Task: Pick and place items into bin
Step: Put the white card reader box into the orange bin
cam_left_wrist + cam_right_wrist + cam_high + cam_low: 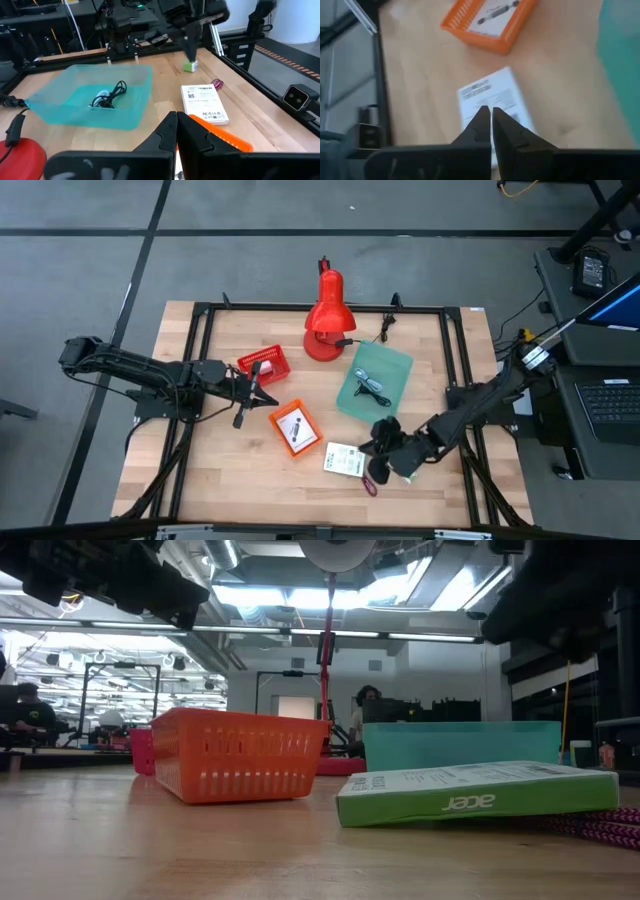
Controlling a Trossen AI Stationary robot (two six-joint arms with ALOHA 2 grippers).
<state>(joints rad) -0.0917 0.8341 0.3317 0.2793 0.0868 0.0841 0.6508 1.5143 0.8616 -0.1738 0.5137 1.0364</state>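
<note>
The teal bin [375, 380] [95, 95] stands mid-table with a black coiled cable [107, 97] inside. A white printed card box [344, 460] [490, 95] [480, 795] lies flat near the table's near edge. A purple strap [372, 483] [217, 83] lies beside it, and a small green piece [190, 66] is close by. My right gripper [491, 117] [378, 446] is shut and hovers over the box. My left gripper [176, 125] [243, 408] is shut, between the red and orange baskets. The pink cube is in the red basket and the blue-silver piece is in the teal bin.
An orange basket [293, 428] [240, 755] holding a small tool sits left of the card box. A small red basket [262, 365] is beside my left gripper. The big red desk lamp [325, 320] stands at the far side, its cord trailing toward the bin. A black frame rail [300, 307] rims the table.
</note>
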